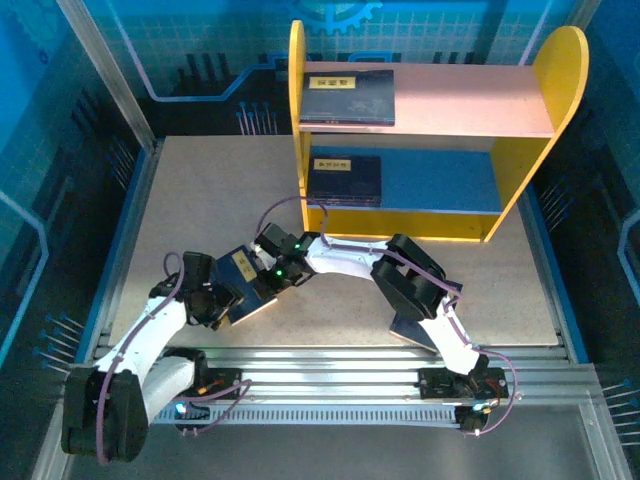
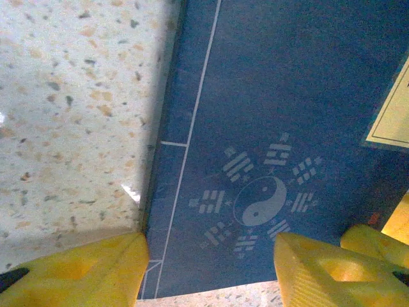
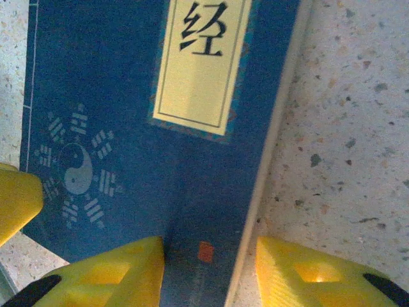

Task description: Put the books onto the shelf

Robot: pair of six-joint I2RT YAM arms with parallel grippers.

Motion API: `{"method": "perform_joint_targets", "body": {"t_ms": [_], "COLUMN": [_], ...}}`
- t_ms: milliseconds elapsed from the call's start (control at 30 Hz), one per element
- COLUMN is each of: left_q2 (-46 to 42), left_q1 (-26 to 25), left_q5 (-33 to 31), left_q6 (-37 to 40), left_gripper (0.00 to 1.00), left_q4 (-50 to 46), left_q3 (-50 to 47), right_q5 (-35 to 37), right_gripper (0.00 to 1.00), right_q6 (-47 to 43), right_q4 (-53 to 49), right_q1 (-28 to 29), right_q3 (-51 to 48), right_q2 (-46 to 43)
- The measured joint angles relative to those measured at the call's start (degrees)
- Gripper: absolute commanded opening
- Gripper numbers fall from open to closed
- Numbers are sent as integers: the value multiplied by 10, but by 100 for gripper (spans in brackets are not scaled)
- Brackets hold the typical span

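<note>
Top-board book (image 1: 348, 97) and lower-board book (image 1: 345, 180) lie flat at the shelf's (image 1: 560, 90) 9 o'clock end, done; third book (image 1: 250, 290) left, on the table (image 1: 200, 200) at the shelf's 7 o'clock, left gripper (image 2: 211, 256) and right gripper (image 3: 211, 256) jaws part-open astride its edges, seemingly ungripped.

From above, the arms (image 1: 345, 258) half cover the near book (image 1: 243, 268); titles (image 1: 330, 83) on the shelved books (image 1: 362, 106) are too small to read. The right wrist view crops its label (image 3: 203, 61).
</note>
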Motion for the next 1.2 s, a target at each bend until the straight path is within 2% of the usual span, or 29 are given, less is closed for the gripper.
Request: {"method": "perform_joint_targets", "body": {"t_ms": [300, 733, 867, 1200], "left_q2": [37, 56, 54, 68], "left_q1": [11, 12, 11, 11], "left_q5": [32, 64, 47, -49], "left_q6": [31, 115, 117, 111], "left_gripper": [56, 56, 55, 57], "left_q4": [10, -1, -13, -59], "left_q3": [12, 70, 84, 84], "right_q5": [16, 0, -5, -16], "right_gripper": [28, 26, 26, 26], "right_q6": [-2, -2, -2, -4], "right_q4": [-3, 40, 43, 57], "right_q1": [-1, 1, 0, -5], "right_q3": [-1, -26, -28, -39], "right_q2": [1, -3, -3, -7]}}
